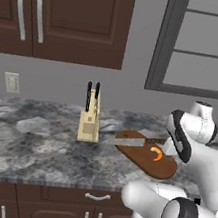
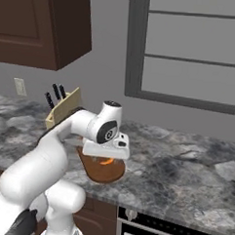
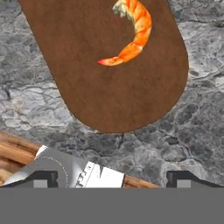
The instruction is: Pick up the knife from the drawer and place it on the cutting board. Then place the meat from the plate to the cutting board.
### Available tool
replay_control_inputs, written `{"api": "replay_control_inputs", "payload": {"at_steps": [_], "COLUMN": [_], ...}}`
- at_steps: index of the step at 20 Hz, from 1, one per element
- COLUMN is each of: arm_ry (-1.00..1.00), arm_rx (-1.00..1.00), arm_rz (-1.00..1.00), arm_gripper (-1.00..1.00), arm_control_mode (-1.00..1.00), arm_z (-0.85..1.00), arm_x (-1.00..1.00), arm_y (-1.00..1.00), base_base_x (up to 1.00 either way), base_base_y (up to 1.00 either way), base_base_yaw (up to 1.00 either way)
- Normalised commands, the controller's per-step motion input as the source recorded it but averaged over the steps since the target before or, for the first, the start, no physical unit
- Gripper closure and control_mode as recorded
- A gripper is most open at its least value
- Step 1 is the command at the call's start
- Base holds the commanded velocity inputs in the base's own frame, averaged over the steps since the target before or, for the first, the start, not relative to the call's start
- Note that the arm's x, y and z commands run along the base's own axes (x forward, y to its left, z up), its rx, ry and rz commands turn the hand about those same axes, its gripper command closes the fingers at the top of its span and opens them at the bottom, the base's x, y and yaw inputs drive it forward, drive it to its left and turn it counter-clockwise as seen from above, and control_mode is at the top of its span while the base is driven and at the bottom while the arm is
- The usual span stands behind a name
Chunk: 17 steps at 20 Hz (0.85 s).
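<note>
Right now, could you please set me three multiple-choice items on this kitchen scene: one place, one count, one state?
1. Where is the meat?
A on the cutting board
B on the counter
C in the hand

2. How many black handles stick out of the knife block?
A one
B two
C four

3. The hand is:
A shut on the meat
B open
C shut on the knife

Key: A, the meat lies on the brown board; B, the left base view shows two handles; C, the fingertips are closed on the knife.
</note>
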Motion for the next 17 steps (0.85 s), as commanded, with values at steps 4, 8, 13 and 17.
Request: {"api": "replay_control_inputs", "payload": {"at_steps": [4, 8, 13, 17], "arm_ry": [-0.01, 0.00, -0.03, -0.07], "arm_rx": [0.00, 0.00, 0.00, -0.01], "arm_rz": [0.00, 0.00, 0.01, 0.03], "arm_gripper": [-1.00, -1.00, -1.00, -1.00], "arm_control_mode": [-1.00, -1.00, -1.00, -1.00], "arm_z": [0.49, 0.47, 0.41, 0.38], "arm_x": [-0.92, -0.89, -0.81, -0.76], "arm_y": [0.09, 0.12, 0.18, 0.22], "base_base_x": [0.00, 0.00, 0.00, 0.00], "base_base_y": [0.00, 0.00, 0.00, 0.00], "base_base_yaw": [0.00, 0.00, 0.00, 0.00]}}
